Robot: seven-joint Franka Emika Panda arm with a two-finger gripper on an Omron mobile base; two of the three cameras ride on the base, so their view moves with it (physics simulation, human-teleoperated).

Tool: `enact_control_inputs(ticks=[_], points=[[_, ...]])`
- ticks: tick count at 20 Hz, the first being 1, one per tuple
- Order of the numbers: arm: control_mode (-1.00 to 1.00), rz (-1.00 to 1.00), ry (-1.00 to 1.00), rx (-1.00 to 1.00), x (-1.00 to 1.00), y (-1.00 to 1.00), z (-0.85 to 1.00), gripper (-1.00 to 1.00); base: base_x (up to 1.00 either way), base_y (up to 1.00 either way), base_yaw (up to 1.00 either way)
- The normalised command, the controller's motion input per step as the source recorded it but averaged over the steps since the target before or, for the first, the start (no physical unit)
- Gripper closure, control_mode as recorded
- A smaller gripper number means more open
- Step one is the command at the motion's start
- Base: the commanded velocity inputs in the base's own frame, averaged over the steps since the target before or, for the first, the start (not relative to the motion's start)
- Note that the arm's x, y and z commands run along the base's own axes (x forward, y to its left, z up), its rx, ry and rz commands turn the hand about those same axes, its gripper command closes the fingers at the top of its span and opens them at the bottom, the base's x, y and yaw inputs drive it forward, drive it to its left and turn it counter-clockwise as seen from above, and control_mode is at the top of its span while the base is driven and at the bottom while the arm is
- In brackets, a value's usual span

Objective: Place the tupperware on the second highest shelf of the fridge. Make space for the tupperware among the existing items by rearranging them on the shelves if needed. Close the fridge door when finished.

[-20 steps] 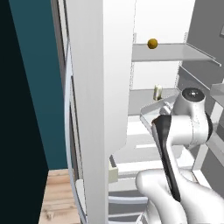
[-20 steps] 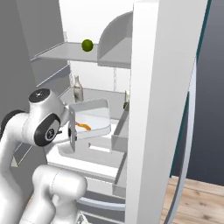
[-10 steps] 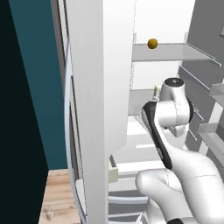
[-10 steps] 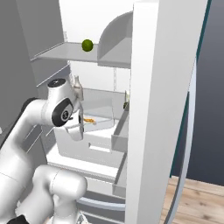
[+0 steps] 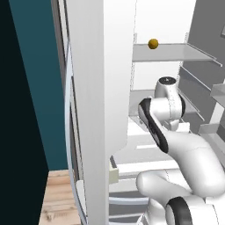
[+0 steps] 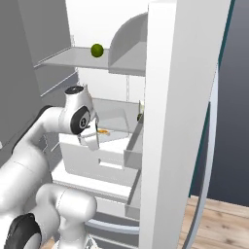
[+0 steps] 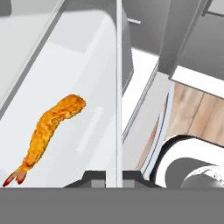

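The tupperware is carrying an orange fried shrimp at seven o'clock, while the pincer is pinching its thin wall at six o'clock.

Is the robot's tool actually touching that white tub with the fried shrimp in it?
Touching. In the hand view the tool is shut on the tupperware, its thin wall rising from between the fingertips.

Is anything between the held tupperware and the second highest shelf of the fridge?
Nothing visible. The gripper is shut on the tupperware wall, already inside the fridge beside the second highest shelf. The ball lies on the shelf above. The arm hides part of the shelf.
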Motion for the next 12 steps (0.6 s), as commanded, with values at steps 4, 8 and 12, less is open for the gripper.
enact_control_inputs(ticks=[4,8,12], points=[[-1.00,0.10,-0.07,0.00,0.34,0.00,-0.37,1.00,0.00,0.00,0.00],[-1.00,0.10,-0.02,0.00,0.37,-0.01,-0.11,1.00,0.00,0.00,0.00],[-1.00,0.09,0.00,0.01,0.36,-0.02,0.00,1.00,0.00,0.00,0.00]])
